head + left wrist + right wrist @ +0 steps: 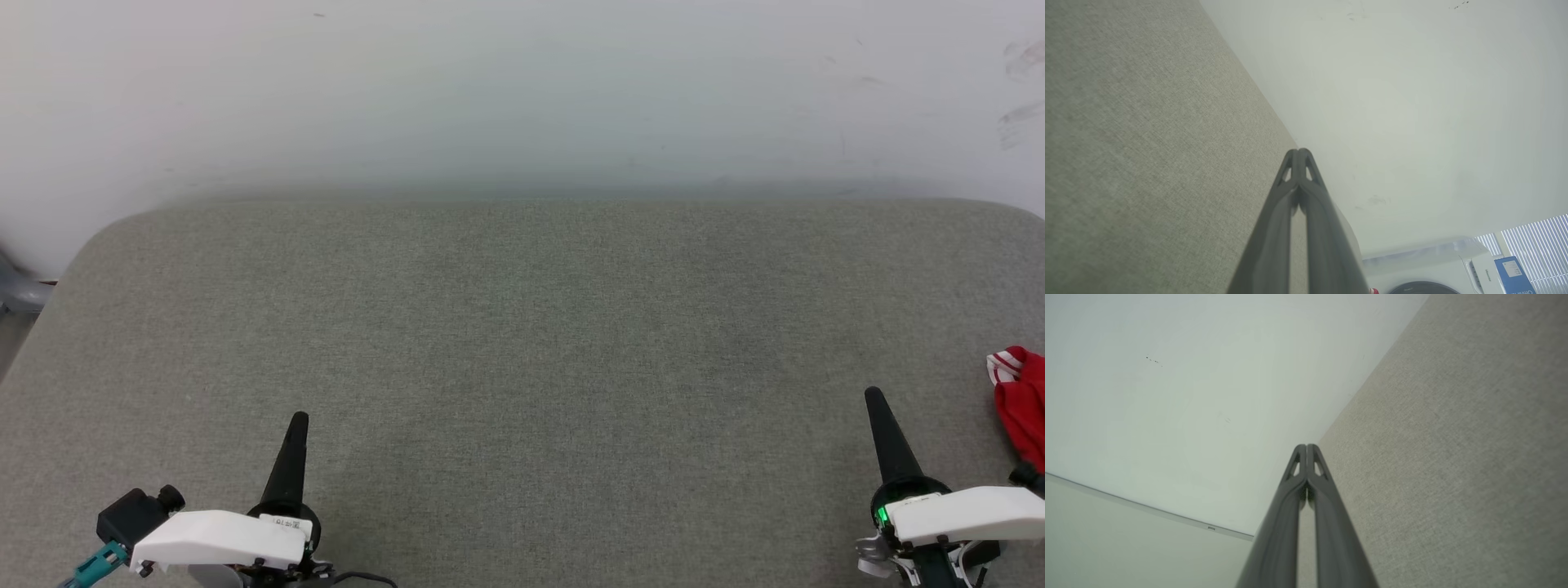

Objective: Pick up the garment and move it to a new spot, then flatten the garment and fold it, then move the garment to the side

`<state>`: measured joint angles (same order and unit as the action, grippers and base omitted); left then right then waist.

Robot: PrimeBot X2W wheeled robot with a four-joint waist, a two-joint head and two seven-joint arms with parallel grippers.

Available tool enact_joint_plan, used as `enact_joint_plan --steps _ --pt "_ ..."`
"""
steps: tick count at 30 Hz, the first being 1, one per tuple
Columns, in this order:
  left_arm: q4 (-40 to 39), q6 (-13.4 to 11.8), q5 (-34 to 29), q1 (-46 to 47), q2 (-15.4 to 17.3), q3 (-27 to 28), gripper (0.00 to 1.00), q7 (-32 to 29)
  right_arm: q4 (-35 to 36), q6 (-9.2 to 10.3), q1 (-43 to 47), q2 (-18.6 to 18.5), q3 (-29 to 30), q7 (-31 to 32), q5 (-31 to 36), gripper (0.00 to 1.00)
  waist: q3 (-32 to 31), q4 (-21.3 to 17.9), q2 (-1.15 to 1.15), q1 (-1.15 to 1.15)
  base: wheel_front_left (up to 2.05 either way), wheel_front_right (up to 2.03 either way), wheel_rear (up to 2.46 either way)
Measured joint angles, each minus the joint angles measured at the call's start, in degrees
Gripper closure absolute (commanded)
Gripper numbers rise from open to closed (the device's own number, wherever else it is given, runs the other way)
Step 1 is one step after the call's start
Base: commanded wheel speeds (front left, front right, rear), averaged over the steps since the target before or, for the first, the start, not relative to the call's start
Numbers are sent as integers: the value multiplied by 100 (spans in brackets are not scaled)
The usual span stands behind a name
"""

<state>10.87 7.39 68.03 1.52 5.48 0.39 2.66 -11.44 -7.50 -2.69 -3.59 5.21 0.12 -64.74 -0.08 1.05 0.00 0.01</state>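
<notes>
Past the surface's edge stands a white washing machine (1453, 269), with a blue carton (1513, 272) beside it and window blinds (1537, 237) behind. The grey fabric surface (522, 327) runs far to a pale, scuffed wall (522, 82). The garment (1020, 408) lies bunched at the right edge, near the right gripper (873, 394); its jaws and those of the left gripper (300, 417) are pressed together, empty

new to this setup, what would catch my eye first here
A scrap of red garment with striped trim peeks in at the head view's right edge, bright against the wide grey fabric surface. The left fingers and right fingers rise dark from the bottom corners, both pressed shut.
</notes>
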Motion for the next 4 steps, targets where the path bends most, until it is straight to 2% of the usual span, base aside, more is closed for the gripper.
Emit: enact_joint_plan --steps 4 --pt "26 0 214 31 -9 31 100 -58 -22 0 -29 4 11 51 -219 100 2 -7 0 0 0 0 0"
